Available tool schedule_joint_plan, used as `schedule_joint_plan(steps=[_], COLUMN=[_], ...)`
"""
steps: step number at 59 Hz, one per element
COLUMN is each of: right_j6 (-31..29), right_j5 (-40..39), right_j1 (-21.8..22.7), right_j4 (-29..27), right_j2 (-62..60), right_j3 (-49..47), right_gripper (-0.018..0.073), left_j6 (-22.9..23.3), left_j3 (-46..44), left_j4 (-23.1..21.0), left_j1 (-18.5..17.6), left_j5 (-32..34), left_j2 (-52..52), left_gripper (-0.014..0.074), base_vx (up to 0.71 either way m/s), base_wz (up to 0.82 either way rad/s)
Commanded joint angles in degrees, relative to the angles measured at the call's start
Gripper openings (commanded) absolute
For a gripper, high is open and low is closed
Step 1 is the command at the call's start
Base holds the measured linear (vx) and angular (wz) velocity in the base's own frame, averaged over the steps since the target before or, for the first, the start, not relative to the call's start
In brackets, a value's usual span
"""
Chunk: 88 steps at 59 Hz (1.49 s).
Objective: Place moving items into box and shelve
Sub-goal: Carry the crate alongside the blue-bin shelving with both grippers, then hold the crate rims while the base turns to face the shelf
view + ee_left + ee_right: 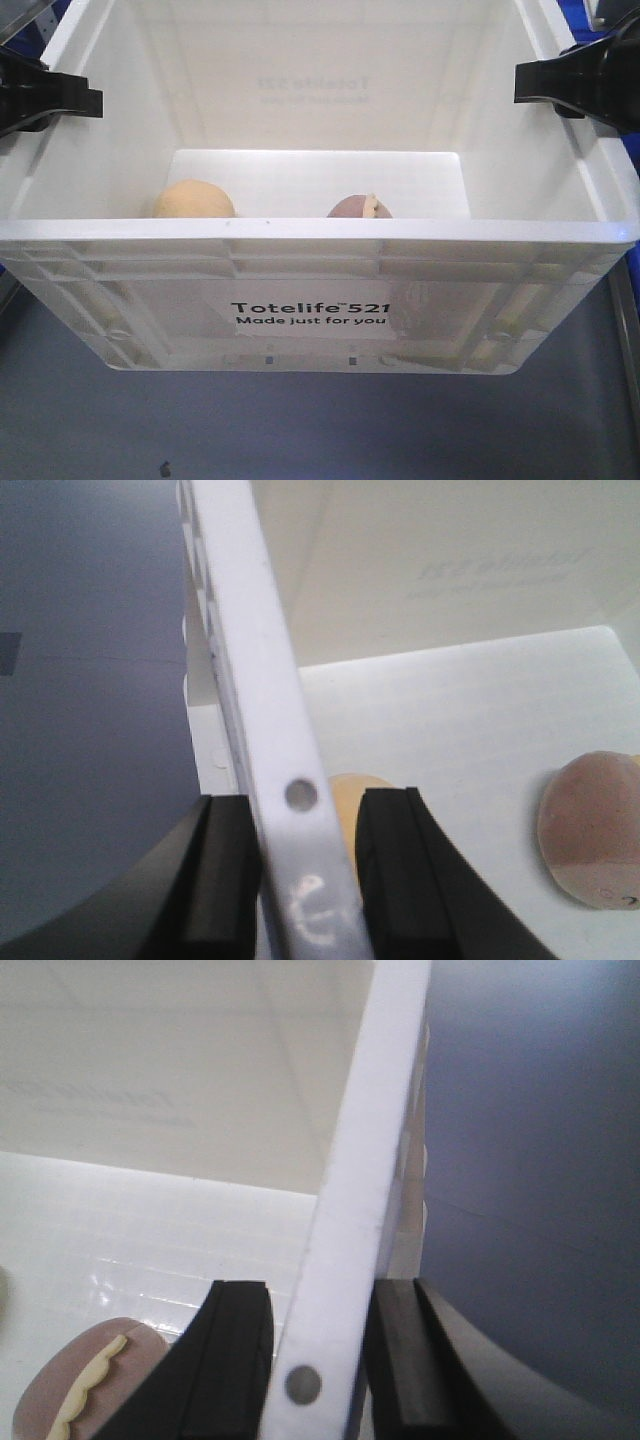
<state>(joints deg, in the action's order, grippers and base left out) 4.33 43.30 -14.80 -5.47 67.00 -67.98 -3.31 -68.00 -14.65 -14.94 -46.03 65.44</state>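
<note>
— Underneath, a grey matte surface [300, 430], dull, nothing lying on the part I can see. What do the jaws have?

— The left gripper [305, 880] shows two black pads with a narrow gap. The rim of the left side wall is sandwiched between them, one pad outside and one inside, both apparently pressed to it. It is clenched on the box [320, 232]. The right gripper [315, 1360] mirrors that on the opposite rim, clamped the same way.

— Is either arm nearer?

— No, they are even. The long axis of the box runs side to side between the two grips. Each arm has one short end, partway along the wall and about level with the other.

— And the contents?

— The tan-yellow lump [193, 200] is on the box floor, left side, just inward of the left jaws. The pinkish-brown lump [358, 207], with cream edging, is on the floor too, right of centre. They lie apart and both look loose.

— Loading done, then?

— I'd judge so, with the lift done and the shelf left to do. The base is clear of the grey. The move turns on both ends moving together. Tip one end and the lumps likely roll.
</note>
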Motion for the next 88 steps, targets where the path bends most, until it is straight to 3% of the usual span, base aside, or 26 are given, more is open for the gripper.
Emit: schedule_joint_plan(steps=[1,36,88], right_j6=[0.9,0.9,0.9], right_j5=[-7.5,-7.5,-7.5], right_j1=[0.3,0.3,0.3], right_j4=[0.2,0.2,0.2], right_j2=[-1.5,-1.5,-1.5], right_j3=[-2.7,-2.7,-2.7], right_gripper=[-0.0009,-0.0009,-0.0009], left_j6=[-1.9,-1.9,-1.9], left_j3=[-2.6,-2.6,-2.6], left_j4=[-3.7,-3.7,-3.7], left_j1=[-0.6,-0.6,-0.6], left_j5=[9.1,9.1,9.1], left_j2=[-2.4,-2.4,-2.4], left_gripper=[-0.0006,-0.0006,-0.0006], base_vx=[0.37,0.31,0.19], base_wz=[0.39,0.45,0.66])
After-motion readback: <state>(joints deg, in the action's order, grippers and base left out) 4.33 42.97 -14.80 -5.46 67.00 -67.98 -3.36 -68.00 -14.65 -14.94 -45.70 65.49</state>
